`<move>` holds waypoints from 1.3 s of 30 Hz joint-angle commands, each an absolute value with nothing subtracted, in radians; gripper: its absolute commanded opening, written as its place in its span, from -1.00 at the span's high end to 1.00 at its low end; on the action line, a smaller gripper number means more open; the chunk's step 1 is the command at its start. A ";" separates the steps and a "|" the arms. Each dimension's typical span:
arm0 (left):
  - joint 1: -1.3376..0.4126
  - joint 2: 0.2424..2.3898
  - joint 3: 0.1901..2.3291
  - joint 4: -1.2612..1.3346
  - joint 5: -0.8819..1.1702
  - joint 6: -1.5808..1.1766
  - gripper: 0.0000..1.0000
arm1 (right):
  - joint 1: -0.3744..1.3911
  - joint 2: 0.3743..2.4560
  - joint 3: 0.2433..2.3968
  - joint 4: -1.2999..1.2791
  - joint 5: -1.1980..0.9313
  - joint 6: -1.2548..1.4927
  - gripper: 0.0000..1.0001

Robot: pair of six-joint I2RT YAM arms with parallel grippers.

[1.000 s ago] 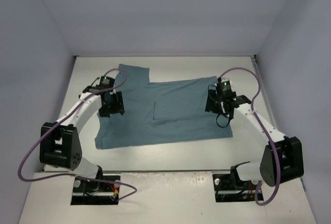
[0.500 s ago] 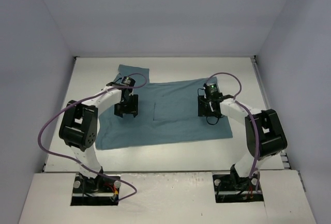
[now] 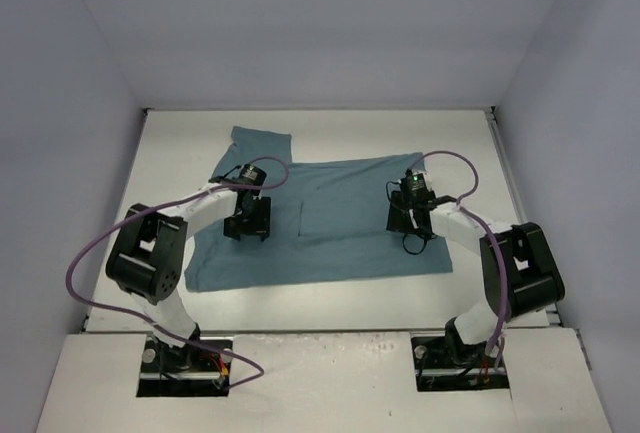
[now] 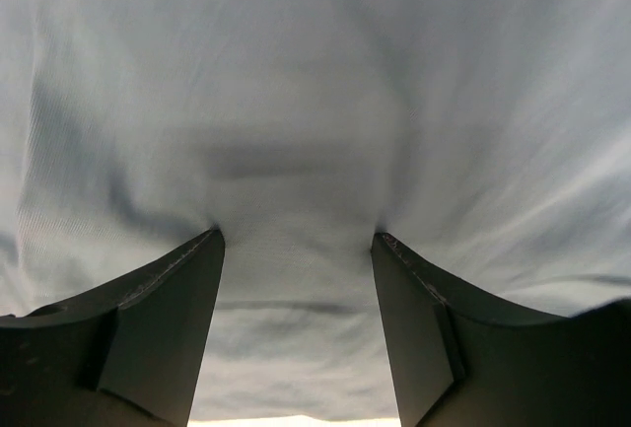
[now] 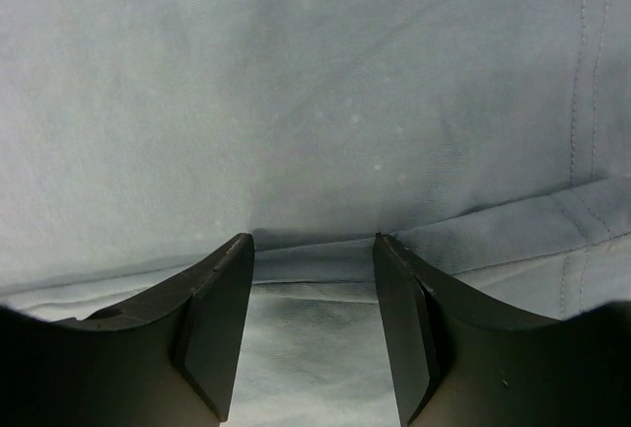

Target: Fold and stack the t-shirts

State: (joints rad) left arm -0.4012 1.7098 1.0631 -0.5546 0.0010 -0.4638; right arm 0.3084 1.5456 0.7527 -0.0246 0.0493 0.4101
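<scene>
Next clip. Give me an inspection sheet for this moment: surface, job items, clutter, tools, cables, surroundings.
Surface: white table, no stains seen.
Job's things: one teal t-shirt, folded over lengthwise, one sleeve toward the far left; not yet fully folded up or stacked.
Clutter: nothing seen.
Tools: left tool and right tool both open, tips down on the shirt, nothing pinched between the fingers.
Cables: purple cables loop along each arm; no snag seen.
Surroundings: plain pale walls on three sides.
</scene>
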 commanded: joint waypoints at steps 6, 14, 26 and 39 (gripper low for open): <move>-0.380 1.540 1.121 -0.606 0.000 -0.430 -0.18 | 0.306 1.372 0.752 -0.215 0.112 0.442 0.02; -0.173 1.681 1.544 -0.650 0.142 -0.234 -0.19 | 0.228 1.441 1.102 -0.212 0.087 0.212 0.03; -0.045 2.108 1.979 -0.724 0.257 -0.024 -0.13 | 0.095 1.729 1.426 -0.201 -0.124 0.009 0.15; -0.018 2.312 2.138 -0.796 0.291 0.035 -0.03 | 0.074 1.877 1.499 -0.196 -0.172 -0.046 0.15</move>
